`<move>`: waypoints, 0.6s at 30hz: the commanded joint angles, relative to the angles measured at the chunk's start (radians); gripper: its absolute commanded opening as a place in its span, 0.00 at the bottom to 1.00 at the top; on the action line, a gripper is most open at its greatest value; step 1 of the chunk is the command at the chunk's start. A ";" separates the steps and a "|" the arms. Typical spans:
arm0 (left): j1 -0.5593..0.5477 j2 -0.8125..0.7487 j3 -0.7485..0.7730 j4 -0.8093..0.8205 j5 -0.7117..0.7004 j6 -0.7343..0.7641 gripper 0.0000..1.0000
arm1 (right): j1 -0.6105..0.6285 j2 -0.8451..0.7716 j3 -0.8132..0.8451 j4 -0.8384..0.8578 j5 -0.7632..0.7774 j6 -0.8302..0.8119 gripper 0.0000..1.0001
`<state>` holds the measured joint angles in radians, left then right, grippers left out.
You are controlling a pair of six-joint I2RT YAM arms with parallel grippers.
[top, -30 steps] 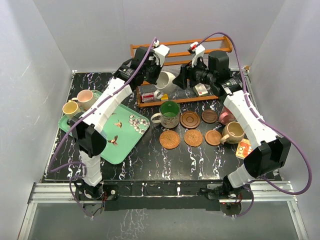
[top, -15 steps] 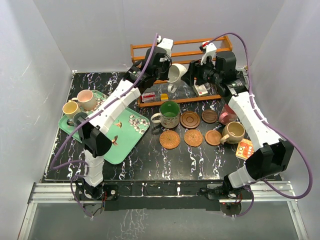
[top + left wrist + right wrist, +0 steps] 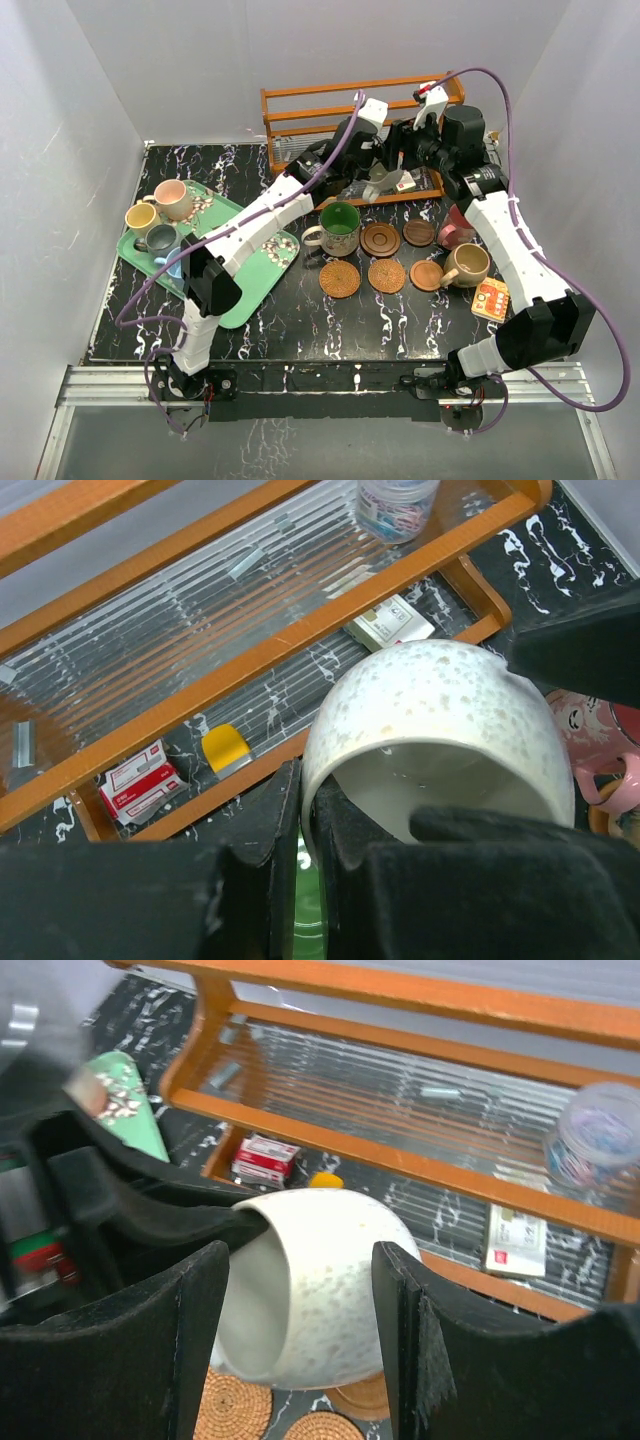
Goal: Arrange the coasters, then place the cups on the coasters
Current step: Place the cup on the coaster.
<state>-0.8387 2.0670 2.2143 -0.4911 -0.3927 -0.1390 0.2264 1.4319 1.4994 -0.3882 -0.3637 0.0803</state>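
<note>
A speckled cream cup [image 3: 381,180] [image 3: 440,730] [image 3: 320,1280] hangs tilted in front of the wooden rack. My left gripper [image 3: 366,172] [image 3: 310,820] is shut on its rim, one finger inside and one outside. My right gripper [image 3: 405,165] [image 3: 300,1250] stands open with its fingers on either side of the cup's body. Below lie two woven coasters [image 3: 340,278] [image 3: 386,275] and three dark wood coasters [image 3: 380,238] [image 3: 419,232] [image 3: 427,274]. A green cup [image 3: 340,227] stands left of them, and a tan cup [image 3: 468,263] and a pink cup [image 3: 455,232] to their right.
A green tray [image 3: 250,275] at the left holds a pink cup [image 3: 172,198], a yellow cup [image 3: 142,217] and a grey-teal cup [image 3: 160,238]. The wooden rack [image 3: 300,100] with small boxes and a jar stands at the back. An orange card [image 3: 490,297] lies at the right edge.
My left arm has carried the cream cup to the right along the rack's front. It now sits between my right gripper's fingers, which were beside it before.
</note>
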 commanded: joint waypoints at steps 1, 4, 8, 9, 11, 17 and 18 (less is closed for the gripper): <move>-0.020 -0.041 0.068 0.130 -0.079 0.005 0.00 | -0.005 -0.045 -0.041 0.044 0.138 -0.026 0.57; -0.026 -0.038 0.068 0.134 -0.094 0.011 0.00 | -0.005 -0.059 -0.066 0.049 0.158 -0.037 0.56; -0.031 -0.033 0.071 0.138 -0.114 0.017 0.00 | -0.006 -0.071 -0.097 0.051 0.158 -0.043 0.54; -0.031 -0.033 0.071 0.140 -0.121 0.021 0.00 | -0.005 -0.074 -0.104 0.052 0.159 -0.043 0.53; -0.033 -0.033 0.071 0.140 -0.133 0.022 0.00 | -0.005 -0.077 -0.114 0.054 0.178 -0.049 0.52; -0.039 -0.037 0.059 0.143 -0.105 0.034 0.00 | -0.005 -0.056 -0.107 0.041 0.301 -0.058 0.46; -0.040 -0.040 0.054 0.146 -0.093 0.036 0.00 | -0.005 -0.052 -0.106 0.039 0.321 -0.061 0.44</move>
<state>-0.8742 2.0743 2.2143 -0.4557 -0.4721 -0.1059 0.2298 1.3949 1.3911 -0.3836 -0.1825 0.0509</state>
